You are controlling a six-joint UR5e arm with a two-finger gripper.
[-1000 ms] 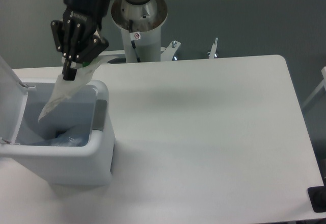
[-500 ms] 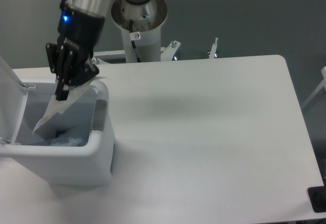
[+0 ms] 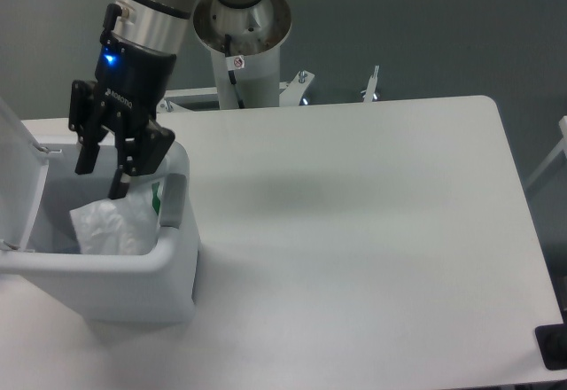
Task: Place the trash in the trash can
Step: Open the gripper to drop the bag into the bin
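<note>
The white trash can [image 3: 164, 270] stands at the table's left edge with its flip lid [image 3: 16, 173] swung up. Inside it lies the crinkly clear-white packet [image 3: 111, 226], its green strip [image 3: 156, 200] against the right inner wall. My gripper [image 3: 100, 182] hangs just above the can's opening, open, fingers spread, with nothing between them. The packet sits right below the fingertips, free of them. The crushed bottle is hidden, covered by the packet or the can's wall.
The arm's round base column [image 3: 241, 31] rises behind the table at upper left. A metal clamp [image 3: 372, 84] sits at the back edge. A dark object [image 3: 553, 347] is at the table's lower right corner.
The gripper moved left and down over the can, then opened. The packet it held has dropped into the trash can.
</note>
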